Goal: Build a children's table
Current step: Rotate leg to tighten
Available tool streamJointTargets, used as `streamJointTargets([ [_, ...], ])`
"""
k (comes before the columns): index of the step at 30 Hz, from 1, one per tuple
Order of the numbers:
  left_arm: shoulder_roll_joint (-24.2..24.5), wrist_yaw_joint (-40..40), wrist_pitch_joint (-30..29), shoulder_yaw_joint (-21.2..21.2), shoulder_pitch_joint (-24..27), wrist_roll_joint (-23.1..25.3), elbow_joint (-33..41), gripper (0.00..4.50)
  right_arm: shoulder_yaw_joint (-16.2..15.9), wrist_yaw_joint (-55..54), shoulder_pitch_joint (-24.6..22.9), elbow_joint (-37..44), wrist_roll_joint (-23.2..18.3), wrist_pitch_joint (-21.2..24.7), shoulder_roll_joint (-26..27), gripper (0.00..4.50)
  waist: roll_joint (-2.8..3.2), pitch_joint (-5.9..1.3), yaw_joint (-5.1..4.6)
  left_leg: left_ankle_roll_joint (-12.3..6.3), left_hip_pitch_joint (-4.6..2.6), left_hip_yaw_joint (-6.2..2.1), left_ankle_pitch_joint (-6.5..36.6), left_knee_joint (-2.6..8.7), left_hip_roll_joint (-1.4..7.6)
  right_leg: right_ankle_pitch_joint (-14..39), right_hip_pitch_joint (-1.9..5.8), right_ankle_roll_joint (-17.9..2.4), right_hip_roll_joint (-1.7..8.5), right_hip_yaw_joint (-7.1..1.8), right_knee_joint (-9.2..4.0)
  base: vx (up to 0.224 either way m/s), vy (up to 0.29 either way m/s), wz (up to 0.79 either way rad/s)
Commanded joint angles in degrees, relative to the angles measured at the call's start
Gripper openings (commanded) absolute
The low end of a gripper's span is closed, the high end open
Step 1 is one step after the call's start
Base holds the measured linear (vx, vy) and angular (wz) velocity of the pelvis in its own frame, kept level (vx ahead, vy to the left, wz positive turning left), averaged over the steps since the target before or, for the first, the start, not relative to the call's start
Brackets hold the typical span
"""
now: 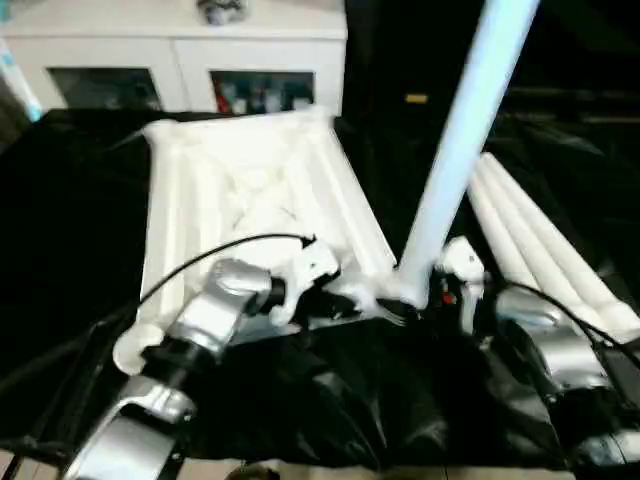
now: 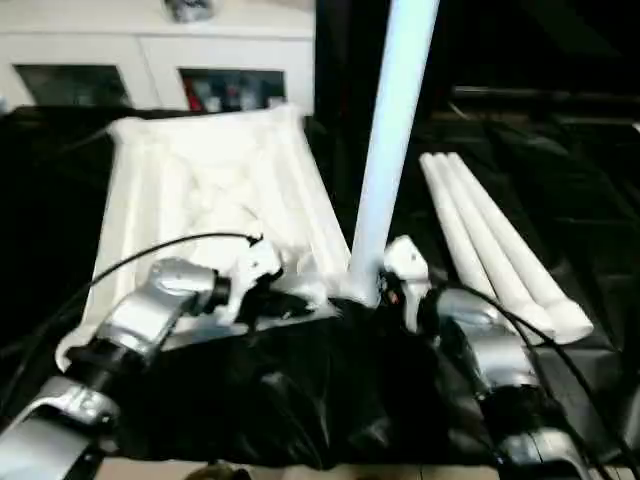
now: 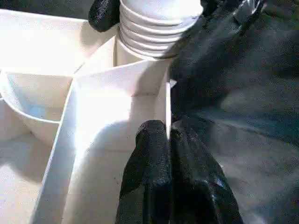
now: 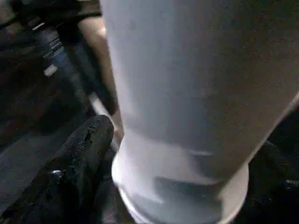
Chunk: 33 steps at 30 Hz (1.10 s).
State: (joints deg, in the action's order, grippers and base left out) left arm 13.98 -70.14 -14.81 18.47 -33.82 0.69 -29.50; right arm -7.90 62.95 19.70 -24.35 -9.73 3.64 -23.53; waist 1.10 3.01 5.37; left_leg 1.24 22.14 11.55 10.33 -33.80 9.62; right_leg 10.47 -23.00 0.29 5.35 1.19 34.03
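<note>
- Fingers of the left gripper (image 3: 169, 135) are pressed together, pinching the thin edge wall at the near corner of the table top (image 1: 255, 185); the black fingertips (image 3: 152, 140) sit on either side of that white rim.
- Right gripper (image 1: 440, 290) has its fingers spread either side of the base of the standing leg (image 1: 462, 140); one black finger (image 4: 77, 163) lies beside the leg's flared collar, and contact cannot be told.
- Table top lies upside down on the black cloth (image 1: 330, 400), ribbed underside up, at about 11 o'clock from the grippers in the head views.
- Standing leg rises, leaning slightly, from the top's near right corner socket, at about 12 o'clock above the right gripper; its threaded end (image 3: 156, 28) sits at the socket mouth, with several thread ridges still exposed.
- Ribbed compartments of the underside (image 3: 107, 116) hold nothing; a curved wall (image 3: 32, 121) rounds off one cell.
- Three more legs (image 1: 545, 250) lie side by side on the cloth at about 2 o'clock from the right gripper, touching one another.
- White cabinet (image 1: 180, 50) with glass doors stands at 12 o'clock beyond the table top, with small coloured items behind the glass.
</note>
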Motion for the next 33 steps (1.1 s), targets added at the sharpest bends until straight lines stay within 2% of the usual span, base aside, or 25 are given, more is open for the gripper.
streamJointTargets([
  [1,-2.0,-3.7,1.7,2.5,-0.8,-2.8,3.5,0.0,-5.2,3.8,-1.2,1.6,0.3,1.4,0.8,3.78,-0.11,-3.27,-0.04,-2.41,-1.86,-1.36,17.4,4.74,3.8,13.3,1.68,-14.5,2.75,-1.41,-4.16,0.0,0.0,0.0],
  [4,-1.0,-5.2,2.1,2.6,-1.1,-3.0,3.0,0.0,-6.3,6.3,-2.4,4.1,-0.1,2.6,-0.4,3.64,-0.2,-3.19,0.08,-1.6,-1.82,-1.46,18.5,4.94,3.79,15.2,1.7,-13.7,2.87,-1.48,-4.32,0.0,0.0,0.0],
  [7,-0.4,-6.1,2.6,2.3,-1.3,-2.8,2.4,0.0,-7.1,7.6,-3.5,6.6,-0.5,4.2,-1.1,3.35,-0.29,-3.23,0.08,-1.44,-1.59,-1.55,17.8,4.96,3.71,15.2,1.82,-13.3,2.98,-1.52,-4.32,0.0,0.0,0.0],
  [8,-0.2,-6.3,2.7,2.2,-1.3,-2.8,2.4,0.0,-7.1,7.5,-3.8,6.9,-0.5,4.5,-1.0,3.16,-0.3,-3.25,0.11,-1.44,-1.64,-1.54,17.7,4.94,3.74,15.2,1.76,-13.3,3.01,-1.56,-4.31,0.0,0.0,0.0],
  [15,-1.4,-4.4,2.9,1.5,-0.8,-3.0,2.7,0.0,-6.8,5.4,-4.6,6.8,-0.2,5.1,0.4,2.84,-0.38,-3.26,0.0,-1.34,-1.42,-1.63,17.2,4.94,3.67,15.2,1.83,-13.2,3.12,-1.52,-4.26,0.0,0.0,0.0],
  [17,-2.3,-2.8,2.8,1.3,-0.4,-3.0,2.9,0.0,-6.5,3.9,-4.7,6.2,-0.1,4.9,1.2,2.83,-0.43,-3.15,-0.08,-1.12,-1.48,-1.62,18.0,4.98,3.65,16.8,1.72,-12.9,3.14,-1.56,-4.45,0.0,0.0,0.0],
  [19,-4.1,1.2,2.4,0.3,-0.4,-2.4,2.6,0.0,-5.5,-0.8,-4.0,4.1,1.2,5.0,3.3,2.82,-0.45,-2.94,-0.26,-0.24,-1.6,-1.74,19.9,5.14,3.63,20.3,1.42,-12.1,3.24,-1.6,-4.83,0.0,0.0,0.0],
  [21,-4.3,1.8,2.3,0.2,-0.4,-2.2,2.6,0.0,-5.3,-1.6,-3.9,3.8,1.5,5.0,3.6,2.8,-0.52,-2.89,-0.54,0.51,-1.68,-1.98,21.6,5.23,3.54,23.9,1.38,-10.9,3.33,-1.51,-5.16,0.0,0.0,0.0],
  [22,-5.6,5.0,1.9,-0.3,-0.6,-1.6,2.1,0.0,-4.2,-7.4,-2.3,0.3,3.1,4.6,5.5,2.79,-0.68,-2.82,-0.74,0.77,-1.57,-2.12,22.1,5.39,3.55,25.2,1.41,-10.1,3.29,-1.5,-5.3,0.0,0.0,0.0],
  [23,-6.9,8.2,1.4,-0.8,-0.8,-1.0,1.7,0.0,-3.2,-13.2,-0.5,-3.3,4.9,3.8,7.4,2.79,-0.56,-2.78,-0.93,1.09,-1.73,-2.09,22.7,5.35,3.54,25.9,1.07,-10.2,3.31,-1.52,-5.27,0.0,0.0,0.0],
  [25,-9.9,14.2,-0.3,-1.8,-1.2,-0.1,1.2,0.0,-0.7,-24.3,3.5,-11.1,6.6,3.4,11.5,2.78,-0.58,-2.56,-2.63,3.46,-1.32,-2.77,25.6,5.56,3.1,31.8,1.11,-8.5,3.43,-0.89,-5.52,-0.029,0.007,-0.08],
  [26,-11.3,16.3,-0.9,-2.0,-1.3,0.1,1.1,0.0,0.5,-27.3,5.1,-13.6,6.0,4.0,13.2,2.78,-0.67,-2.65,-2.96,3.67,-1.14,-3.05,26.0,5.56,3.03,32.8,1.34,-7.8,3.53,-0.7,-5.55,-0.058,0.014,-0.16],
  [27,-11.3,16.3,-0.9,-2.0,-1.3,0.1,1.1,0.0,0.5,-27.3,5.1,-13.6,6.0,4.0,13.2,2.77,-0.64,-2.59,-3.56,3.55,-1.31,-3.16,27.2,5.58,2.99,33.9,1.11,-7.1,3.42,-0.56,-5.95,-0.051,0.024,-0.17],
  [28,-13.3,19.9,-1.5,-2.5,-1.5,0.5,0.8,0.0,1.8,-31.6,7.2,-16.8,5.4,4.3,15.6,2.77,-0.62,-2.67,-3.74,2.88,-1.62,-3.12,27.8,5.45,2.94,33.8,0.9,-6.9,3.41,-0.51,-6.37,0.0,0.0,0.0],
  [29,-13.8,20.7,-1.5,-2.5,-1.5,0.6,0.7,0.0,2.1,-32.6,7.6,-17.4,5.5,4.2,16.2,2.77,-0.53,-2.7,-3.93,2.64,-1.62,-3.12,27.7,5.48,2.95,33.1,0.93,-7.1,3.4,-0.45,-6.51,0.0,0.0,0.0],
  [30,-14.2,21.6,-1.5,-2.6,-1.6,0.8,0.6,0.0,2.3,-33.7,8.2,-18.1,5.6,4.1,16.8,2.77,-0.56,-2.73,-3.85,2.12,-1.32,-3.11,27.2,5.59,2.94,32.0,1.21,-7.0,3.36,-0.3,-6.54,0.0,0.0,0.0],
  [33,-15.7,23.1,-1.3,-2.2,-1.7,1.0,1.1,0.0,2.7,-36.6,10.5,-20.9,6.4,2.9,19.1,2.77,-0.59,-2.91,-3.83,1.78,-1.48,-2.87,27.0,5.54,3.03,29.3,0.96,-7.8,3.44,-0.17,-6.46,0.0,0.0,0.0],
])
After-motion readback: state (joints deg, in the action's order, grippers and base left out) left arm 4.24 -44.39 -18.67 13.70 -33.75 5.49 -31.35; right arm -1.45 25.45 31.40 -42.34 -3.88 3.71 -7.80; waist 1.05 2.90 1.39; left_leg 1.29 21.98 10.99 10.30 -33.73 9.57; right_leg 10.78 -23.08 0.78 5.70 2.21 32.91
